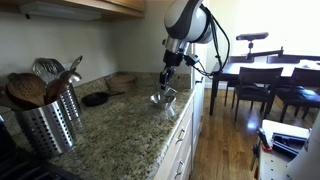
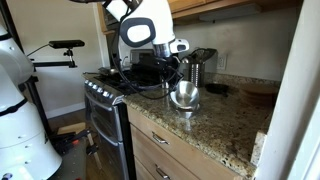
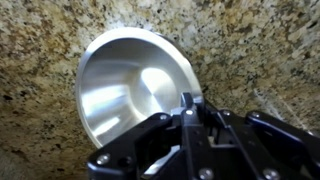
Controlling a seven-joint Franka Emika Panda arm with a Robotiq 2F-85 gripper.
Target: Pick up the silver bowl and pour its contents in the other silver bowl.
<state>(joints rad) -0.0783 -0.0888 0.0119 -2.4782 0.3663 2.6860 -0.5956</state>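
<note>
In the wrist view a shiny silver bowl (image 3: 125, 85) fills the middle, above the speckled granite counter. My gripper (image 3: 187, 105) is shut on its near rim, one finger inside the bowl; the part of the bowl I can see looks empty. In both exterior views the gripper (image 1: 166, 80) (image 2: 178, 72) hangs straight down over the counter's front part with the bowl (image 1: 159, 97) (image 2: 184, 94) just below it, close to the counter. The other silver bowl (image 1: 171, 107) seems to sit right beside it; the two are hard to tell apart.
A tall perforated steel utensil holder (image 1: 48, 120) with wooden spoons stands at the counter's near end. A black frying pan lies by the wall. The stove (image 2: 105, 95) adjoins the counter. A dining table and chairs (image 1: 265, 80) stand beyond.
</note>
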